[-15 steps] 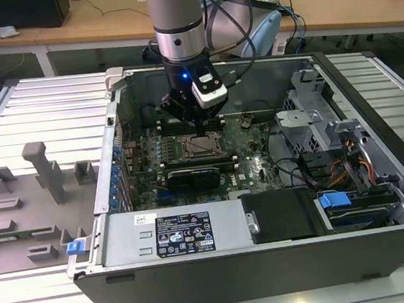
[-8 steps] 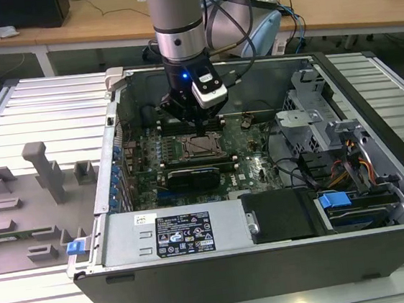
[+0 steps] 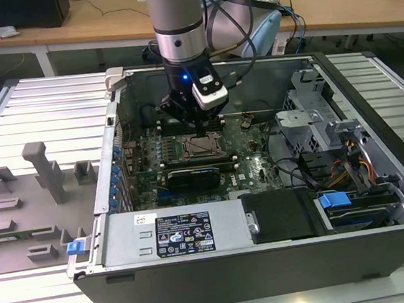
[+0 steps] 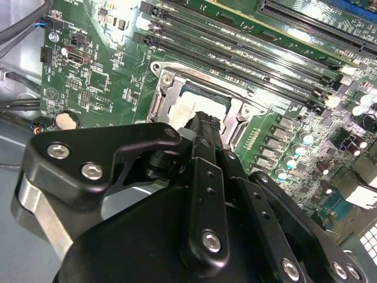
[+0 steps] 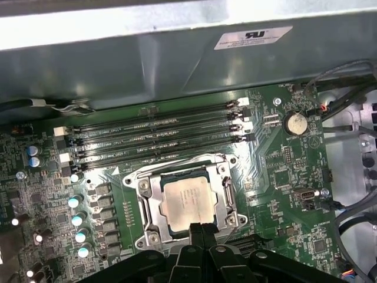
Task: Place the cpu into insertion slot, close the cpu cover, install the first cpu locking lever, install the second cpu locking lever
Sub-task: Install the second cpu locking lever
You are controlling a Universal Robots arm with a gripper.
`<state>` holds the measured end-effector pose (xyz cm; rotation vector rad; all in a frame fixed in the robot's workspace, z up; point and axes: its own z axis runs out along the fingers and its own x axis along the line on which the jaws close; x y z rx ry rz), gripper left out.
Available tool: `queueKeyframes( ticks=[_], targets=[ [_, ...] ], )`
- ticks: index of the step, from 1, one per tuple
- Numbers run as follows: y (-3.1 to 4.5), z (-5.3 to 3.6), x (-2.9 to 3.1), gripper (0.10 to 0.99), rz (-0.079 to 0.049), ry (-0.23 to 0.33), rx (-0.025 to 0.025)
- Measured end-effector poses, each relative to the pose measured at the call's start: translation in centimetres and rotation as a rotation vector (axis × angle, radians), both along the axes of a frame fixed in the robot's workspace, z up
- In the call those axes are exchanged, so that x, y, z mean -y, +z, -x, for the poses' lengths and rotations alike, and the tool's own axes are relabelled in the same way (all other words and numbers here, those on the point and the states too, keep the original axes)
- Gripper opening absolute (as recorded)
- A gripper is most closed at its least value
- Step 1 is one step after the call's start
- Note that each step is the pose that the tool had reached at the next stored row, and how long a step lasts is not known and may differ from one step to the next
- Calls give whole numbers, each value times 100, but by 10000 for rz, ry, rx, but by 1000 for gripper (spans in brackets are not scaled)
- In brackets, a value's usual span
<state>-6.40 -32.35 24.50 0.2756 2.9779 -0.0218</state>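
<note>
The cpu (image 5: 187, 199), silver-grey face up, lies flat in the insertion slot on the green motherboard (image 5: 283, 171). The silver cpu cover (image 5: 152, 200) is folded down around it like a frame, hiding most of the slot's black frame. My gripper (image 5: 199, 227) is shut with nothing between its fingers, its tips at the cover's edge; whether they touch it I cannot tell. In the second wrist view the gripper (image 4: 205, 118) hangs just over the cover (image 4: 168, 97) and hides part of the cpu (image 4: 206, 95). The exterior view has the gripper (image 3: 200, 131) straight above the cpu (image 3: 203, 146) inside the open computer case.
Long black memory slots (image 5: 159, 132) run beside the socket, below the case's metal wall (image 5: 177, 59). Cables (image 5: 347, 88) and a coin battery (image 5: 296, 124) lie to one side. A drive cage (image 3: 314, 121), a power supply (image 3: 174, 234) and grey fixtures (image 3: 37, 169) surround the board.
</note>
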Motion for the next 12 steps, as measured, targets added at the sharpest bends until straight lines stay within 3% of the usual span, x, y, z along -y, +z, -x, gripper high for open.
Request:
queueKeyframes(
  ticks=[9,12],
  targets=[
    [0,0,46,106,3,0,0],
    [0,0,87,106,3,0,0]
  ],
)
